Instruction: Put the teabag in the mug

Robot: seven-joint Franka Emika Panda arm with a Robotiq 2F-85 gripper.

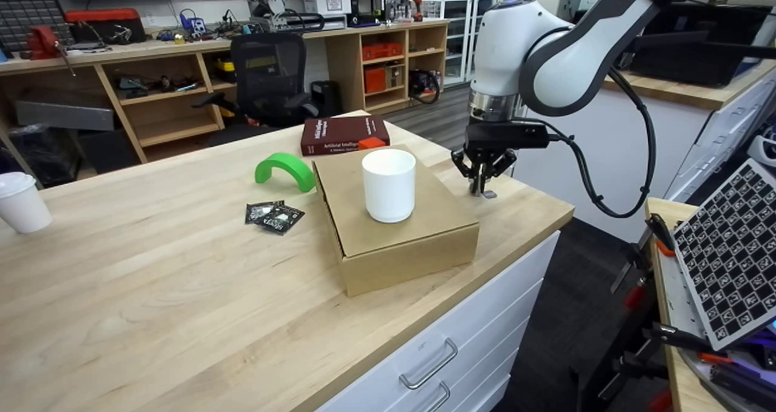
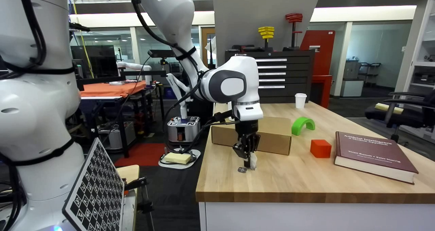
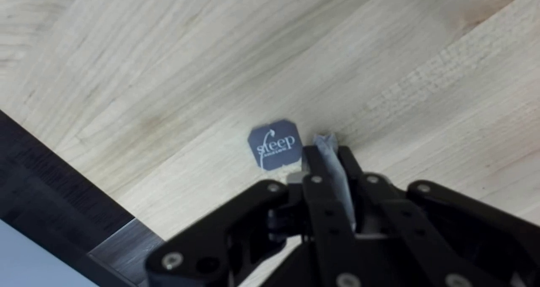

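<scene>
The teabag (image 3: 336, 173) is pinched in the gripper (image 3: 330, 154), though how firmly is hard to see. Lift straight up, tag (image 3: 275, 144) trailing, before crossing above the mug (image 1: 389, 186).

Wood tbl (image 1: 182, 291) w/ cdbd box (image 1: 400, 251); from here, off that: blk pkts (image 1: 280, 219) 9 o'c, wht cup (image 1: 25, 209) far 9, grn arch (image 1: 284, 160) 10, book (image 1: 342, 134) 11, red block (image 1: 371, 143) nr 12, gry tag (image 1: 490, 194) 3.

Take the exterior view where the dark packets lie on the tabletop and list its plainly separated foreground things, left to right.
White cup → dark packets → white mug → gripper → black-and-white patterned board.
</scene>
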